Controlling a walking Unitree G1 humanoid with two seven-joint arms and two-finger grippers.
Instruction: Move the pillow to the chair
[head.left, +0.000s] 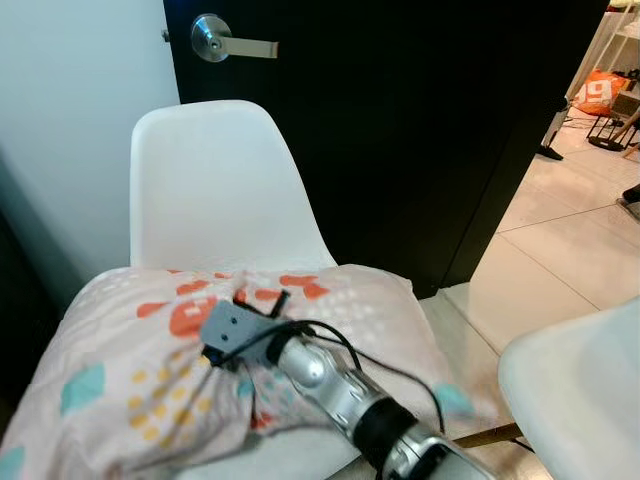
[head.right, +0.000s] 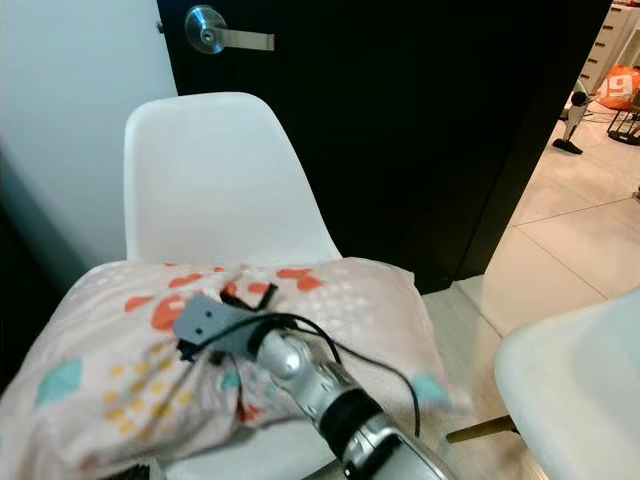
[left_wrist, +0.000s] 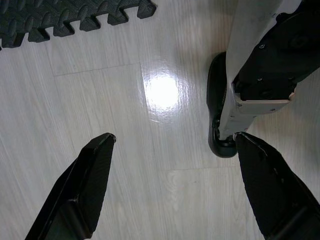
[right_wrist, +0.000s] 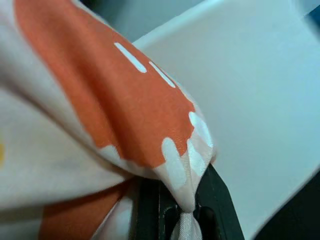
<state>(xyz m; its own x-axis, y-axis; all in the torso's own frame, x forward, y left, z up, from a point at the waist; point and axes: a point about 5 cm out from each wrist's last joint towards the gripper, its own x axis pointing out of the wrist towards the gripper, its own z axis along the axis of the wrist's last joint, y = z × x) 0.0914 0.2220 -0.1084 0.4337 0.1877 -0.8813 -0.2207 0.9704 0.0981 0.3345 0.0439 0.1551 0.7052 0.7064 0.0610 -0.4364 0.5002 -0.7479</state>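
Observation:
The pillow (head.left: 130, 350), pale with orange, teal and yellow patches, lies on the seat of the white chair (head.left: 210, 180) and hangs over its front and left side. My right gripper (head.left: 255, 300) is at the pillow's top middle, shut on a pinch of its fabric. In the right wrist view the bunched orange-and-white cloth (right_wrist: 185, 200) is squeezed between the black fingers (right_wrist: 150, 210), with the chair back (right_wrist: 260, 100) behind. My left gripper (left_wrist: 175, 136) hangs open over the pale wood floor, holding nothing.
A black door (head.left: 420, 130) with a silver lever handle (head.left: 235, 45) stands right behind the chair. A second white curved edge (head.left: 580, 390) is at the lower right. Tiled floor (head.left: 570, 230) opens to the right. A dark foam mat (left_wrist: 70, 17) and my own foot (left_wrist: 222, 100) are below the left gripper.

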